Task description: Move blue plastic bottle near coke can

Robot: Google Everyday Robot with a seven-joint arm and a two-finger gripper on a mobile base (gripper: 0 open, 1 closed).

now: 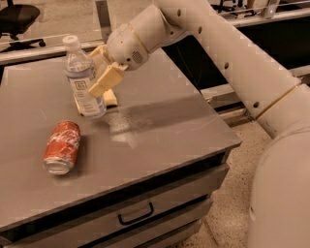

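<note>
Task status: partly along. The gripper point(93, 72) is pinching the bottle point(83, 82) at label height, one tan finger point(105, 80) lying across its front and the other behind it. The bottle is leaning slightly, cap toward the far left, over the back-left part of the table point(169, 121). Whether its base is touching the top or hanging just above it, I cannot tell.

The can point(62, 147) is lying on its side nearer the front-left edge, apart from the bottle, with bare table between the two.

Judgement: the grasp is looking done. What is remaining is carrying the bottle toward the can, setting it down upright and letting go.

Surroundings: a yellow sponge point(111, 99) is lying just behind the bottle, on the side away from the can, so nothing is blocking the path. A drawer handle point(136, 215) is showing below the table edge, and an office chair point(18, 14) is standing in the far-left background.
</note>
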